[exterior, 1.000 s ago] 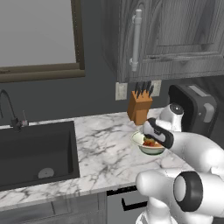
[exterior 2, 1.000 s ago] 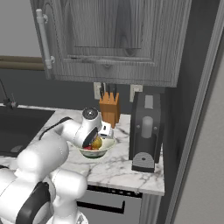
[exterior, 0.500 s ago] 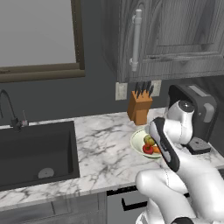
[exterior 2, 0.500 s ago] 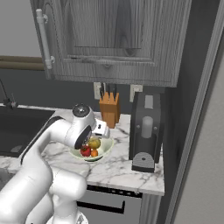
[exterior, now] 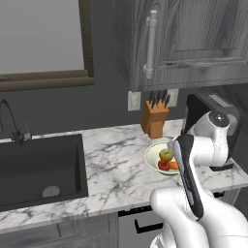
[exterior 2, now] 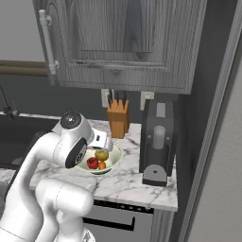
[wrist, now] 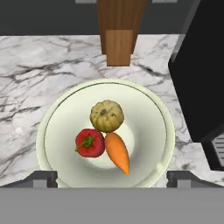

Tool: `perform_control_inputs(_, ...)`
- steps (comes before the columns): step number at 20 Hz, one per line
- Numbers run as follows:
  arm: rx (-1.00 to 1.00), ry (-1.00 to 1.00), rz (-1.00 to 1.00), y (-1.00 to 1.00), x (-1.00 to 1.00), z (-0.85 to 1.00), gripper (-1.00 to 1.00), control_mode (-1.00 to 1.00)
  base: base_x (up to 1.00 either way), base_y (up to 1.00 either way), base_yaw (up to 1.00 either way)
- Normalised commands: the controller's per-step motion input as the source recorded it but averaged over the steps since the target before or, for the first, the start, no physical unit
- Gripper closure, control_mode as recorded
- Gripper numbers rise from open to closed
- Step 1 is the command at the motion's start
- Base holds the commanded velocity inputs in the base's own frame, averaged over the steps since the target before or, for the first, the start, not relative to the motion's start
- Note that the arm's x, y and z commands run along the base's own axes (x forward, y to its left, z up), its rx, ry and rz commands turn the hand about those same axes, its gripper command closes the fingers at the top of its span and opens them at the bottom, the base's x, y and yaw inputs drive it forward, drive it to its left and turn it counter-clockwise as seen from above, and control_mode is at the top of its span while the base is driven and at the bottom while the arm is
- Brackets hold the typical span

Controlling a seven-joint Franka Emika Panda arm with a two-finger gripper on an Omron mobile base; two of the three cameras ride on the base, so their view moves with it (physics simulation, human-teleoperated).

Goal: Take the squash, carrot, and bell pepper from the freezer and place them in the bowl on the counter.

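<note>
Bowl: the bowl (wrist: 52, 127) sits on my counter (exterior: 116, 164), just in front of the wooden knife block (wrist: 119, 30) and left of the black coffee machine (exterior 2: 158, 142).
Squash: the squash (wrist: 106, 115) lies in the middle of the bowl, on the far side of the other two, touching both.
Bell pepper: the bell pepper (wrist: 89, 142) rests at the near left of the bowl's floor, against the carrot.
Carrot: the carrot (wrist: 118, 152) lies at the near right, its thin end pointing toward the near rim.
End effector: my end effector (wrist: 112, 178) hangs above the bowl's near rim with its two fingertips (wrist: 42, 178) spread wide apart, released and empty, nothing between them.
Arm: in the right base view my wrist is over the bowl's left side.
Surroundings: the black sink (exterior: 38, 169) is set in the counter well to the left; grey wood-grain cabinets (exterior 2: 127, 42) hang above.
</note>
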Motion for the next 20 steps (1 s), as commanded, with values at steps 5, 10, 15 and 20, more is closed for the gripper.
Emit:
perform_control_inputs(5,-0.08,0.00,0.00,0.08,-0.61,0.76,-1.00,-1.00,0.00,0.00,0.00)
perform_control_inputs(10,-0.04,0.00,0.00,0.16,-0.58,0.74,-1.00,-1.00,0.00,0.00,0.00)
perform_control_inputs(15,0.00,0.00,0.00,0.09,-0.68,0.52,-1.00,-1.00,0.00,0.00,0.00)
perform_control_inputs(20,0.00,0.00,0.00,0.07,-0.67,0.34,-1.00,-1.00,0.00,0.00,0.00)
